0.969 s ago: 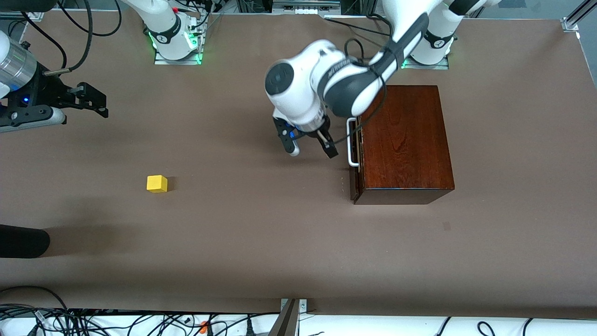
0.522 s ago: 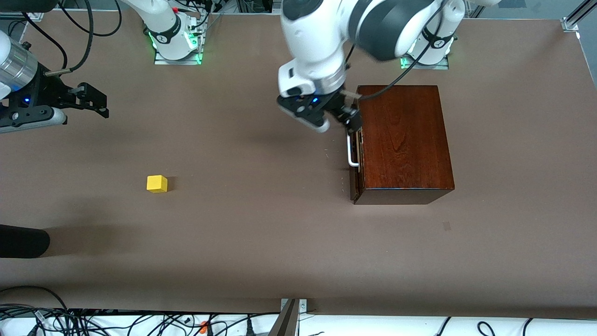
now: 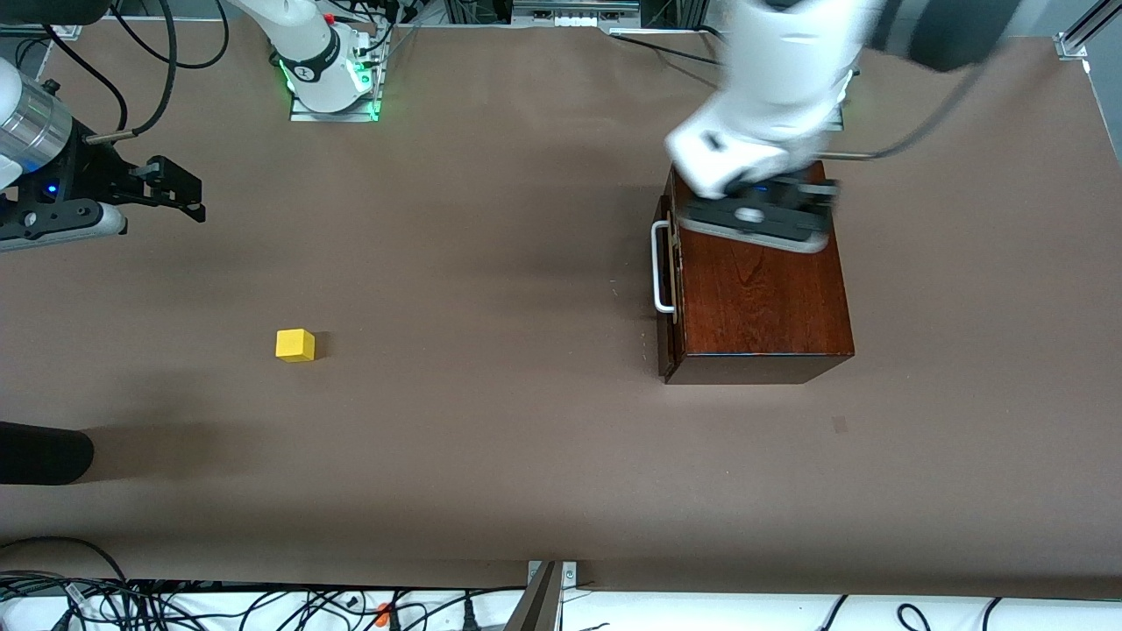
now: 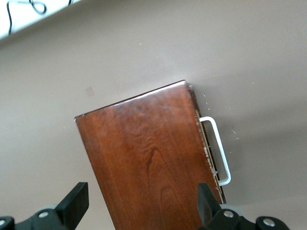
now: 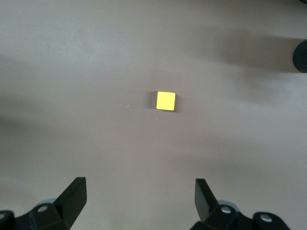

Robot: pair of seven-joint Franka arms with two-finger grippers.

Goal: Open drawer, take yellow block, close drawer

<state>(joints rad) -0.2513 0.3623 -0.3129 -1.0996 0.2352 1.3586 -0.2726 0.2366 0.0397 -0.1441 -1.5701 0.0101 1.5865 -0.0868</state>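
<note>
The dark mahogany box (image 3: 763, 298) stands toward the left arm's end of the table. Its drawer (image 3: 668, 289) is pushed in, with the white bar handle (image 3: 659, 267) facing the right arm's end. My left gripper (image 3: 758, 219) is up over the box's top, open and empty. In the left wrist view its fingers (image 4: 76, 203) straddle the box top (image 4: 148, 158), with the handle (image 4: 220, 148) to one side. The yellow block (image 3: 294, 344) lies on the bare table toward the right arm's end. My right gripper (image 3: 171, 188) waits, open and empty. The right wrist view shows the block (image 5: 166, 100) ahead of the right gripper (image 5: 139, 199).
A black rounded object (image 3: 44, 451) juts in at the table edge nearer the front camera than the block; it also shows in the right wrist view (image 5: 301, 55). Cables (image 3: 175, 605) run along the table's near edge. The arm bases (image 3: 329, 79) stand at the back.
My left gripper has swung from in front of the drawer handle up and over the box's top. The drawer stays shut. The right arm and the block have not moved.
</note>
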